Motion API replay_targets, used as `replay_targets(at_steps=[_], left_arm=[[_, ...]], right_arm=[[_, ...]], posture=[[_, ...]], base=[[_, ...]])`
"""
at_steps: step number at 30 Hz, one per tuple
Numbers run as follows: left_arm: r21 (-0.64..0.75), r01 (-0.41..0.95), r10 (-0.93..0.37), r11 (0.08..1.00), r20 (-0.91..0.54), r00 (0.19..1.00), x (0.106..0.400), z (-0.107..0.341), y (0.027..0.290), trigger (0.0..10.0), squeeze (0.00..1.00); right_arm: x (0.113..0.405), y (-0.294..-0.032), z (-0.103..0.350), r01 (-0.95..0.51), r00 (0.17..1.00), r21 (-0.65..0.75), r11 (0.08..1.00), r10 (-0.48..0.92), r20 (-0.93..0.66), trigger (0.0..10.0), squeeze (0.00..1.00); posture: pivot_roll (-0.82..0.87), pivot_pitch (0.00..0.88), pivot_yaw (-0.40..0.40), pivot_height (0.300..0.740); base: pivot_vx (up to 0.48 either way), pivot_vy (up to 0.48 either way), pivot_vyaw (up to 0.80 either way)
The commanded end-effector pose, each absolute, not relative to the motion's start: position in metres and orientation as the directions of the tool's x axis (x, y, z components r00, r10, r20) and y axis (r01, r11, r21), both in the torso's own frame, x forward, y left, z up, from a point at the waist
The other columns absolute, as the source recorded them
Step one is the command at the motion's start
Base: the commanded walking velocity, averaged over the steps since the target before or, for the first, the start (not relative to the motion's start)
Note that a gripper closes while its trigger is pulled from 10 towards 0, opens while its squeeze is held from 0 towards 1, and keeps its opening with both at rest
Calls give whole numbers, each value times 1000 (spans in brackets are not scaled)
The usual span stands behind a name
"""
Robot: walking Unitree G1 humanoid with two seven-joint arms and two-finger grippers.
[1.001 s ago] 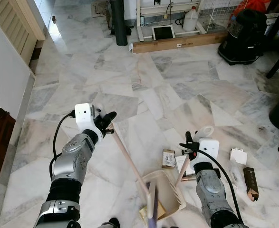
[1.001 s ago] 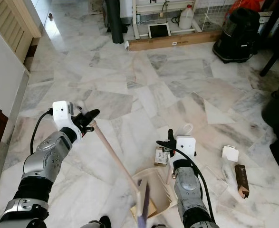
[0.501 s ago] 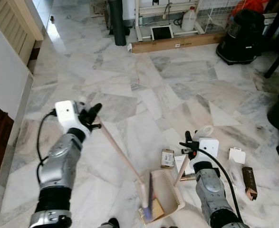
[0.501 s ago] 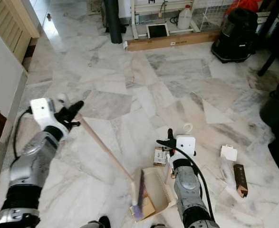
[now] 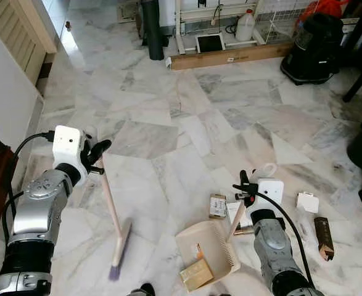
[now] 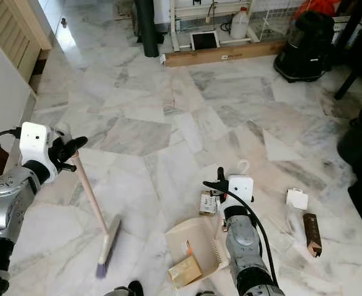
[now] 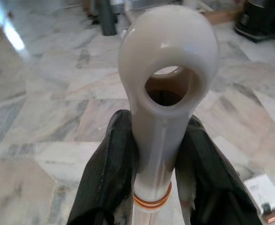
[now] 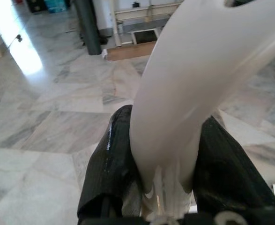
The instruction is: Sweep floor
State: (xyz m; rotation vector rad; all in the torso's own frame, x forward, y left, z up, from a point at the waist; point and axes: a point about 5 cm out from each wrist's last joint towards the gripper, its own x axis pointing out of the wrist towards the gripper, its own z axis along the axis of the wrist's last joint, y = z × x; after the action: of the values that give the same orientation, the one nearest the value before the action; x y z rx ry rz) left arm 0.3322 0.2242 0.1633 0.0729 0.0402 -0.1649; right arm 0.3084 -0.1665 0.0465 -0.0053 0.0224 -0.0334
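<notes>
left gripper (image 7: 151, 183) clamps our broom (image 5: 114, 234) | right gripper (image 8: 167, 187) clamps dustpan (image 5: 208, 253) handle | risk: tilting pan spills its litter

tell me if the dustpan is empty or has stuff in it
Not empty. The dustpan holds a flat yellowish packet near its front edge and a small orange scrap farther in.

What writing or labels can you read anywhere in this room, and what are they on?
None can be read for certain.
Long cardboard box: a small white label with dark print, too small to read.
Small box on the floor by the dustpan: printed markings, blurred.
Brown carton: no legible text.
</notes>
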Motion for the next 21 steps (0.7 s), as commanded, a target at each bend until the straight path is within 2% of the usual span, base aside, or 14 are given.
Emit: replay_targets(at_steps=[1,5,9,17,21], left_arm=[[59,106,-106,993,-4,994,332,166,229,10000,0],[20,-3,2,1000,27,1000,326,159,229,10000,0],[28,-30,28,999,61,998,323,162,231,10000,0],[43,-170,158,985,205,966,319,183,252,10000,0],[39,-182,170,982,219,961,318,184,253,10000,0]], right_arm=[[294,-158,20,41,986,73,996,-29,-161,10000,0],[296,-159,23,44,988,69,997,-33,-151,10000,0],[297,-161,23,51,988,75,996,-40,-149,10000,0],[304,-165,34,80,992,111,991,-68,-107,10000,0],[308,-165,40,77,994,113,991,-68,-81,10000,0]], posture=[[19,150,64,740],[15,151,63,740],[15,153,60,740],[21,151,63,740],[19,150,60,740]], base=[[0,0,0],[0,0,0],[0,0,0],[0,0,0],[0,0,0]])
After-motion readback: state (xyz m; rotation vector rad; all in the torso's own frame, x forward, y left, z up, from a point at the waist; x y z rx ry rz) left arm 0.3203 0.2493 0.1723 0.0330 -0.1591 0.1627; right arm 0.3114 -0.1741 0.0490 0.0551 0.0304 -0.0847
